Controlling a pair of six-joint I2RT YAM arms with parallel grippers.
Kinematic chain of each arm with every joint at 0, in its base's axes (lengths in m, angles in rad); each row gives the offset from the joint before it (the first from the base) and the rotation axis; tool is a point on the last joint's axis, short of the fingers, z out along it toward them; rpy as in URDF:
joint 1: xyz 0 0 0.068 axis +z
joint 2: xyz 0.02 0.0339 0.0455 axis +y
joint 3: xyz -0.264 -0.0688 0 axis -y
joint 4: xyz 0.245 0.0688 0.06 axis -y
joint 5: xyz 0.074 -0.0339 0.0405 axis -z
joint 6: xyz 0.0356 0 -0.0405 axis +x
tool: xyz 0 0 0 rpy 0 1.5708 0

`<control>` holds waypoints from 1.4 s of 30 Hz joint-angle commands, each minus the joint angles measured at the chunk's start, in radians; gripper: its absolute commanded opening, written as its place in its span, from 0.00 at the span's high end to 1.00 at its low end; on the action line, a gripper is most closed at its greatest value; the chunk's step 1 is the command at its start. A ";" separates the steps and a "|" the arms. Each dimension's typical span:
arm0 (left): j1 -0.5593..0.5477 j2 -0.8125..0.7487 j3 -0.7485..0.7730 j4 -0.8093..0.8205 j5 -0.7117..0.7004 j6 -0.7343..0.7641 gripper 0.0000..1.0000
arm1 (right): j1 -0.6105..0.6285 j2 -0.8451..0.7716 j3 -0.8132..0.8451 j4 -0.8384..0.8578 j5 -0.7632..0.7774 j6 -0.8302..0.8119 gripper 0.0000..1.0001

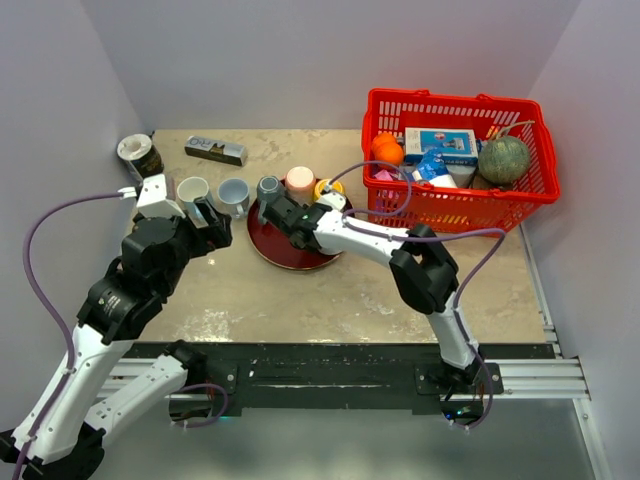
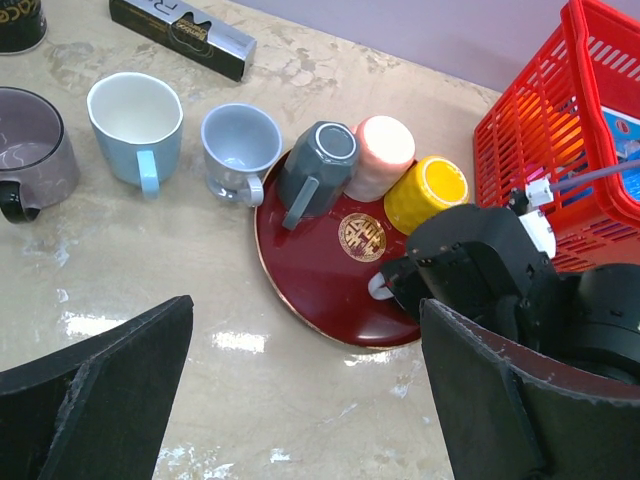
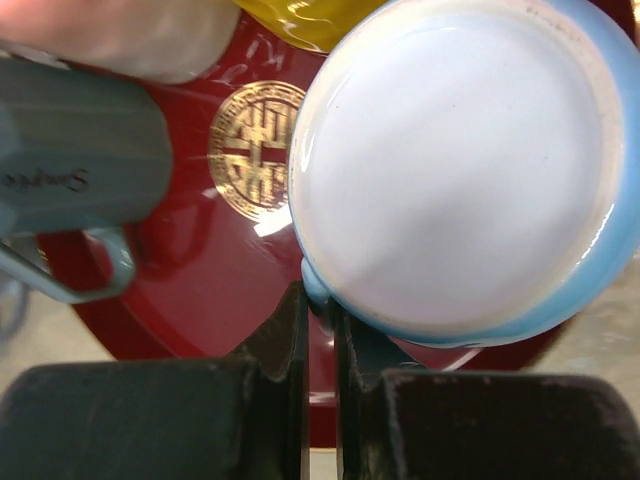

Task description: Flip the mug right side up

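A light blue mug (image 3: 455,170) stands upside down on the dark red tray (image 3: 180,300), its white base facing the right wrist camera. My right gripper (image 3: 320,310) is shut on the mug's handle, low over the tray (image 1: 275,250). In the top view the right gripper (image 1: 285,213) covers this mug. In the left wrist view only a pale bit of its handle (image 2: 378,287) shows under the right gripper. My left gripper (image 1: 212,222) is open and empty, above the bare table left of the tray (image 2: 310,260).
A dark grey mug (image 2: 318,165), a pink mug (image 2: 380,150) and a yellow mug (image 2: 428,190) stand upside down on the tray. Three upright mugs (image 2: 135,120) stand left of it. A red basket (image 1: 455,160) of groceries stands at the back right, a dark box (image 1: 215,150) at the back.
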 commanded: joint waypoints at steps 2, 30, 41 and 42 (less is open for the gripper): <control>0.001 -0.006 -0.013 0.046 -0.002 0.010 0.01 | 0.000 -0.134 -0.189 0.119 0.005 -0.220 1.00; 0.002 0.018 -0.016 0.176 0.124 0.046 0.01 | -0.015 -0.578 -0.480 0.947 -0.543 -0.639 1.00; 0.001 -0.013 -0.119 0.422 0.581 0.309 0.03 | -0.121 -0.588 -0.371 0.917 -0.802 -0.451 1.00; 0.002 -0.002 -0.128 0.437 0.593 0.322 0.04 | -0.124 -0.588 -0.371 0.923 -0.814 -0.435 1.00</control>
